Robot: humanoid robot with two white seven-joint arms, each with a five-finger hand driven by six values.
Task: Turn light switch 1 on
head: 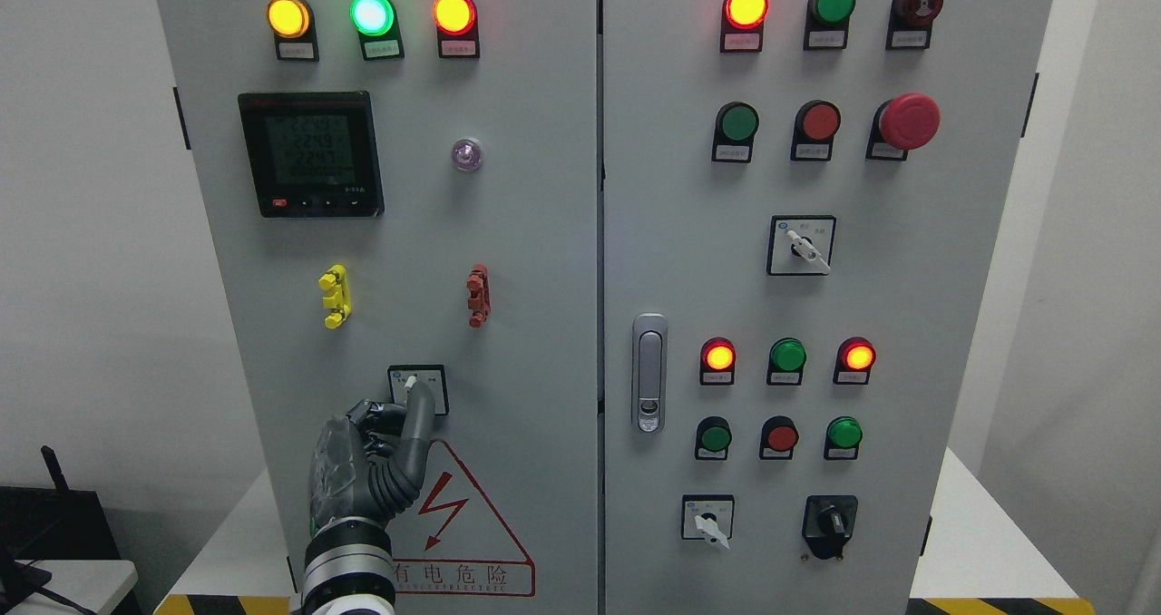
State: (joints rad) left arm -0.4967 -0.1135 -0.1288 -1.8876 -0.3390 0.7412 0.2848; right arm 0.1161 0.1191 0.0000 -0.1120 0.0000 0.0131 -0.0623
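A small rotary selector switch with a white knob sits on a square plate low on the left cabinet door. My left hand reaches up from the bottom edge to it. One grey finger is stretched upward with its tip against the right side of the knob, covering part of the plate. The other fingers are curled just below and left of the plate, holding nothing. The right arm does not show.
A red-bordered lightning warning triangle lies below the switch. A yellow clip and a red clip sit above it, with a meter and lit lamps higher up. The right door carries buttons, selector switches and a handle.
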